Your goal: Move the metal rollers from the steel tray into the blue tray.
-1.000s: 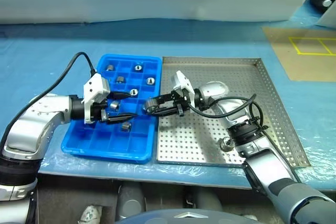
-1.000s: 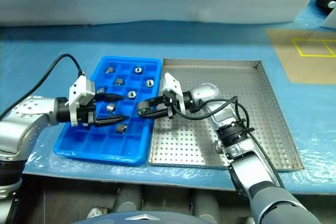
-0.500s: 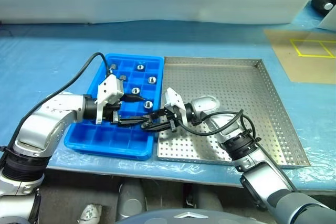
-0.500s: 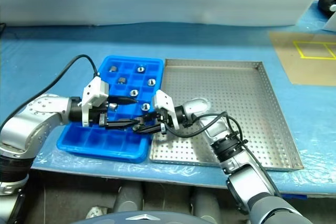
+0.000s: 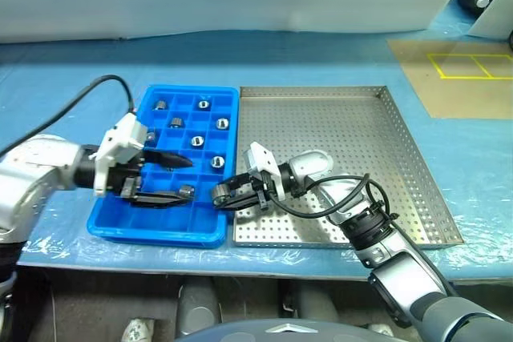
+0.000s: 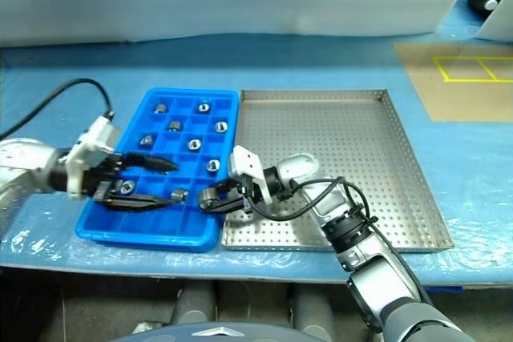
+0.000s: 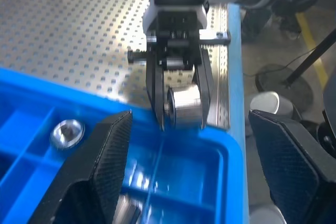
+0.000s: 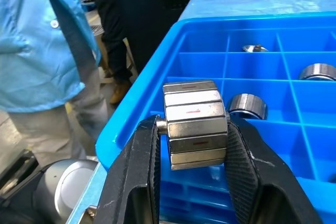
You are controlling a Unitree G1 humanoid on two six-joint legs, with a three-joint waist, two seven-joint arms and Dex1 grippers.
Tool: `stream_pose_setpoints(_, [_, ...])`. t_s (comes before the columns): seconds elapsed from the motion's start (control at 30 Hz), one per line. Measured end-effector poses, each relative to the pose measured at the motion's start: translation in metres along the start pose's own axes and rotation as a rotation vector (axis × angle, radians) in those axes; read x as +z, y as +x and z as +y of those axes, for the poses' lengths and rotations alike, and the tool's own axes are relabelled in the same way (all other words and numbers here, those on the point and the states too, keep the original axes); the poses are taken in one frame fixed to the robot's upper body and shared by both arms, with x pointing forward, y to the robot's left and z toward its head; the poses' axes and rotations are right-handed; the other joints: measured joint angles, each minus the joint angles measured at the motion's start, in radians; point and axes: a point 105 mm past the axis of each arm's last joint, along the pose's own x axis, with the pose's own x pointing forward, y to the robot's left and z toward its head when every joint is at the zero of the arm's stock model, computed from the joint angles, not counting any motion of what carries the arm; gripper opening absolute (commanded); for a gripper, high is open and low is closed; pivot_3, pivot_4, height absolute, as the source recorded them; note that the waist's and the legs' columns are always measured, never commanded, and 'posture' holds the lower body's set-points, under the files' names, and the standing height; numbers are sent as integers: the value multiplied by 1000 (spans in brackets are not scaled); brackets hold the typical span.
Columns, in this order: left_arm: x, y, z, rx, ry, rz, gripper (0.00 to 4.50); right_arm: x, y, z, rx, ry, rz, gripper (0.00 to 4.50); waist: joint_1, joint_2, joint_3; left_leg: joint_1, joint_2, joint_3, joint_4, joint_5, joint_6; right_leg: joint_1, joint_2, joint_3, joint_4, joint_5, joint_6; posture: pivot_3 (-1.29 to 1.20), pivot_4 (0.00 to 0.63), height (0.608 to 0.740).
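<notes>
My right gripper [image 5: 220, 195] is shut on one faceted metal roller [image 8: 195, 123], holding it over the near right corner of the blue tray [image 5: 120, 228], just above the rim. My left gripper [image 5: 183, 179] hovers open over the tray's near left compartments and points at the right gripper, a short gap away. Its fingers [image 7: 100, 161] hold nothing. Several metal rollers [image 5: 196, 141] lie in separate compartments of the blue tray. One roller [image 5: 186, 191] sits close to the lower left finger. The steel tray [image 5: 337, 142] lies directly right of the blue tray.
Both trays rest on a table covered in blue plastic sheet [image 5: 64, 94]. A person in a blue coat [image 8: 47, 40] stands beyond the blue tray in the right wrist view. A brown mat with yellow tape lines [image 5: 469, 66] lies at the far right.
The camera has shifted. My left gripper has drawn back to the left, away from the right gripper. The right gripper has carried its roller lower, toward the blue tray's near right corner.
</notes>
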Motion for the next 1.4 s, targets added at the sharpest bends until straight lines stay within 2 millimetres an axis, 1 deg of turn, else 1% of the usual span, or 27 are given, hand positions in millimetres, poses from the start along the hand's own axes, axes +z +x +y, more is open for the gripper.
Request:
stream_pose_setpoints(0.1, [-9, -3, -12, 6, -21, 26, 3745, 4, 5, 1, 33, -12, -6, 1237, 5, 0, 0, 0, 1, 0, 0, 0, 1, 0, 0, 0, 0, 0, 0, 314, 150, 740])
stream_pose_setpoints(0.2, [-12, -4, -27, 5, -32, 39, 3745, 8, 13, 2, 69, -29, -21, 1237, 8, 0, 0, -1, 1, -1, 0, -1, 1, 0, 0, -1, 0, -1, -1, 345, 150, 740])
stream_pose_setpoints(0.33, [-7, -7, -32, 47, -26, 31, 3745, 6, 27, 6, 118, -31, -34, 1237, 29, 0, 0, -1, 2, -1, 0, -1, 2, 0, 0, -2, 1, -1, -2, 375, 150, 740])
stream_pose_setpoints(0.43, [-10, -6, -35, 61, -37, 43, 3745, 8, 37, 8, 141, -40, -56, 1237, 38, 0, 0, -1, 2, -1, 0, -2, 3, 0, 0, -2, 1, -1, -2, 385, 150, 740])
stream_pose_setpoints(0.53, [-10, -5, -34, 77, -36, 44, 3745, 10, 42, 6, 139, -64, -57, 1237, 49, 0, 0, 0, 2, -1, 0, -2, 3, 0, 0, -2, 2, -1, -2, 387, 150, 740])
stream_pose_setpoints(0.6, [-10, -5, -33, 89, -34, 42, 3745, 10, 43, 3, 131, -79, -53, 1959, 54, 0, 0, 0, 2, -1, 0, -2, 3, 0, 0, -2, 2, -1, -2, 384, 150, 740])
stream_pose_setpoints(0.63, [-10, -5, -32, 94, -33, 40, 3745, 10, 43, 2, 128, -82, -51, 2169, 55, 0, 0, 0, 2, -1, 0, -2, 3, 0, 0, -2, 2, -1, -2, 380, 150, 740])
stream_pose_setpoints(0.7, [-10, -4, -31, 100, -30, 39, 3745, 8, 42, -1, 121, -81, -47, 2858, 56, -1, 0, -1, 1, -1, 0, -2, 3, 0, 0, -2, 2, -1, -2, 374, 150, 740])
stream_pose_setpoints(0.73, [-10, -4, -31, 103, -28, 38, 3745, 7, 42, -2, 115, -82, -44, 3126, 56, -1, 0, -1, 2, -1, 0, -2, 3, 0, 0, -2, 2, -1, -2, 370, 150, 740])
stream_pose_setpoints(0.87, [-7, -3, -29, 102, -10, 33, 3745, 4, 38, -5, 99, -73, -29, 3126, 55, -1, 0, -1, 1, -1, 0, -1, 2, 0, 0, -2, 2, -1, -2, 347, 150, 740])
stream_pose_setpoints(1.03, [-3, 3, -23, 80, 11, 21, 3745, 7, 28, -15, 52, -87, -24, 3126, 54, -1, 0, 0, 2, -2, 1, 0, 1, 0, 0, -2, 3, -1, -2, 306, 150, 740])
stream_pose_setpoints(1.13, [0, 8, -17, 73, 29, 0, 3745, 10, 15, -24, -12, -91, -29, 3126, 53, -1, 0, 0, 1, -2, 3, 0, 0, 0, 0, -1, 4, -1, -2, 269, 150, 740])
stream_pose_setpoints(1.17, [0, 11, -14, 65, 31, -3, 3745, 10, 8, -27, -40, -87, -27, 3126, 53, -1, -1, 0, 1, -2, 3, 0, -1, 0, 0, -1, 4, -1, -2, 256, 150, 740])
stream_pose_setpoints(1.3, [1, 16, -5, 52, 36, -21, 3745, 11, -12, -34, -117, -90, -16, 3126, 52, -1, -1, 0, 1, -2, 3, 1, -2, 0, 0, -1, 4, -1, -2, 221, 150, 740])
stream_pose_setpoints(1.4, [1, 17, 1, 44, 44, -17, 3745, 14, -16, -36, -153, -92, -27, 3126, 42, -1, -1, 0, 1, -1, 3, 1, -2, 0, 1, -1, 5, -1, -1, 189, 150, 740])
